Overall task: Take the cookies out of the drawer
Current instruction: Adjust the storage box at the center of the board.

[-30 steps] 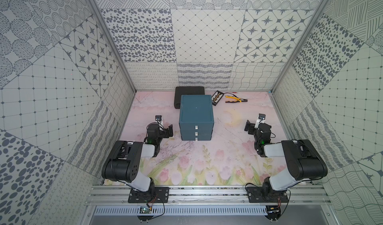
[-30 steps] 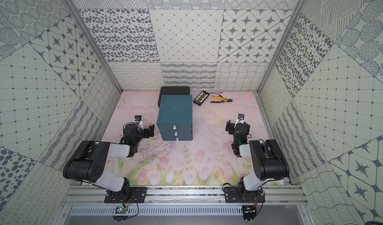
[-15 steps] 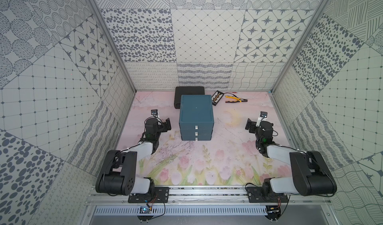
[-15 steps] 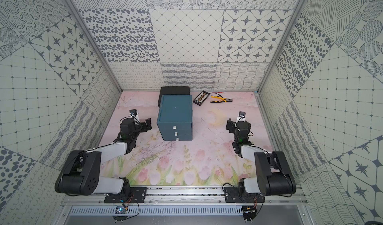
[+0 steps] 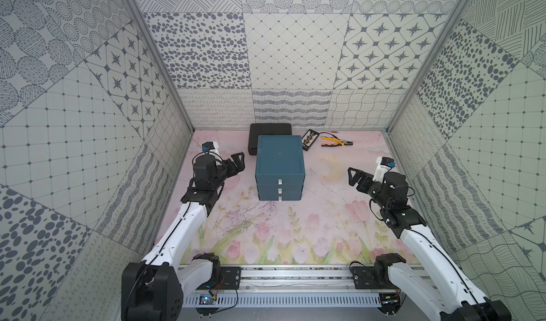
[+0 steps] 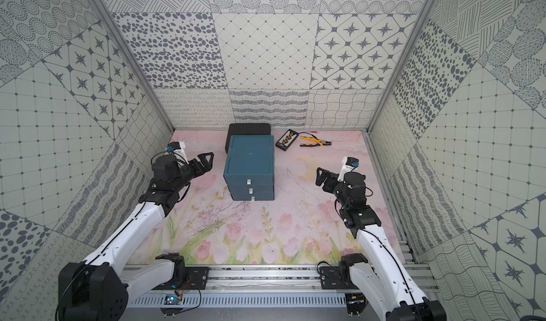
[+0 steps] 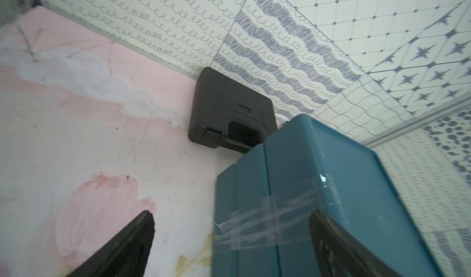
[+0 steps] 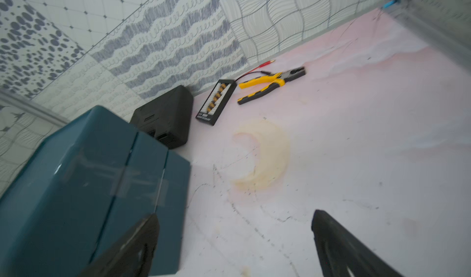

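Both top views show the teal drawer chest (image 5: pixel 280 163) standing upright mid-table on the floral mat (image 5: pixel 295 234). Its three white-tabbed drawer fronts face the robot's base rail and are all pushed shut, and the cookies are hidden from every camera. The chest's long axis runs front to back, its rear close to a black case (image 5: pixel 269 131) set against the back wall. The left arm reaches forward along the left wall with its wrist bent inward. The left gripper (image 5: pixel 237 163) is raised off the mat and aimed at the chest's left side, near but apart, jaws spread wide. The right arm mirrors it, the right gripper (image 5: pixel 353 177) well apart from the chest's right side, jaws also wide and empty. A slim black tray (image 5: pixel 309 139) and yellow-handled pliers (image 5: pixel 336 141) lie by the back wall.
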`<state>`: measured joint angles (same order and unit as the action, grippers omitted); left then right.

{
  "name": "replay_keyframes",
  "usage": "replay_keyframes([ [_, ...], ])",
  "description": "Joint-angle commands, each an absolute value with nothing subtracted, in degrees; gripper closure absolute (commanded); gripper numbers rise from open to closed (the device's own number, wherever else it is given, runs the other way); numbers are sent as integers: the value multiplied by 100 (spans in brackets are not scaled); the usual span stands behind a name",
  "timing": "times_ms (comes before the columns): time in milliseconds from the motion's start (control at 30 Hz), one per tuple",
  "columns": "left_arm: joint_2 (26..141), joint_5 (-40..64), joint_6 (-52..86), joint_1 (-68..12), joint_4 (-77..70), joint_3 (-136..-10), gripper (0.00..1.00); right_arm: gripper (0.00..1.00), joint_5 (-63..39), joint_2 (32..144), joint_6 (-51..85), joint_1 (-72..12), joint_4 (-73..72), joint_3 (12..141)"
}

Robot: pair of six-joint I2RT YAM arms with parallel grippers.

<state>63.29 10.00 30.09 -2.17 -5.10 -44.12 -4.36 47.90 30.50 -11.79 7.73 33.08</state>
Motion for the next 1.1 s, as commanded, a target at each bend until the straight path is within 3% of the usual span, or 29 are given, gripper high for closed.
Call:
replay_keyframes([
  [0, 6077, 3032, 4131, -255, -198, -4474, 1, 2, -721, 4868, 3739, -1900, 1144, 3480],
  [300, 6310, 3272, 4387, -978, -595, -4625, 1, 2, -748, 5679, 4530, -3471, -94, 3659],
  [567, 6564, 3074, 4468, -1587, -844, -4584, 1, 2, -806, 5752, 4685, -3805, -200, 3914],
  [800, 6561, 2370, 4605, -1986, -653, -4520, 2, 2, -505, 5649, 4597, -3839, 674, 4232],
  [1067, 6213, 1948, 4696, -2270, -594, -4335, 1, 8, -185, 5301, 4911, -4497, 615, 3915],
])
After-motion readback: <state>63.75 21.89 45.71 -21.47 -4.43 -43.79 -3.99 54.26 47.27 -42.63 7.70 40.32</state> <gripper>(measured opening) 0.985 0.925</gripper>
